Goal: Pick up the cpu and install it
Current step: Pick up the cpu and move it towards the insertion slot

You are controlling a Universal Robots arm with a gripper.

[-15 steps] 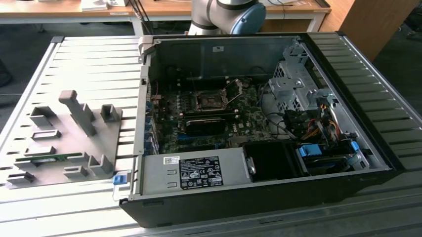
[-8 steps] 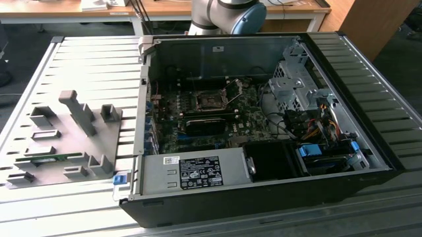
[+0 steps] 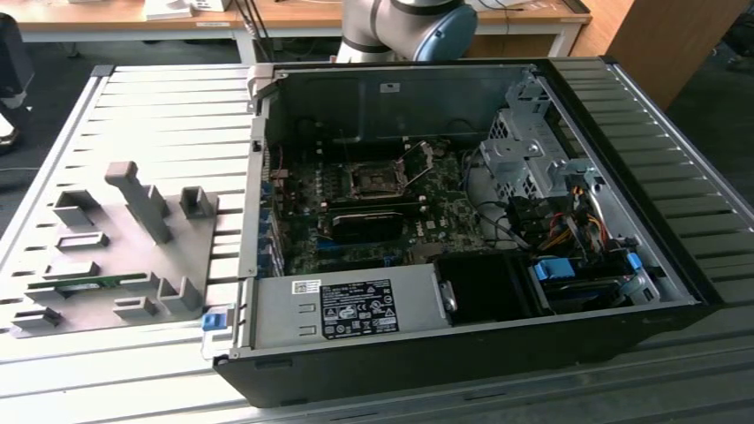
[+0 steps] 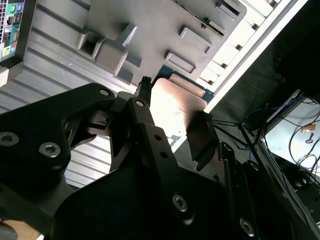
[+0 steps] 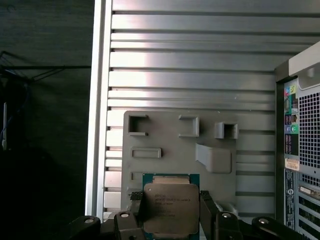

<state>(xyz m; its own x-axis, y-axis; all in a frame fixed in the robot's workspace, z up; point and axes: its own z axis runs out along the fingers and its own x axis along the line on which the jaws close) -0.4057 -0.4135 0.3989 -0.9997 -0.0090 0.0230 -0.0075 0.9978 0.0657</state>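
Now my gripper pinches the cpu tight, one finger on each side. The cpu is up in the air, well above the grey block tray beside the computer case.

The arm stands at the far side of the scene, with a grey link and a blue joint cap. In both wrist views the end effector presses its two dark fingers on opposite edges of the cpu, which is clamped between them.
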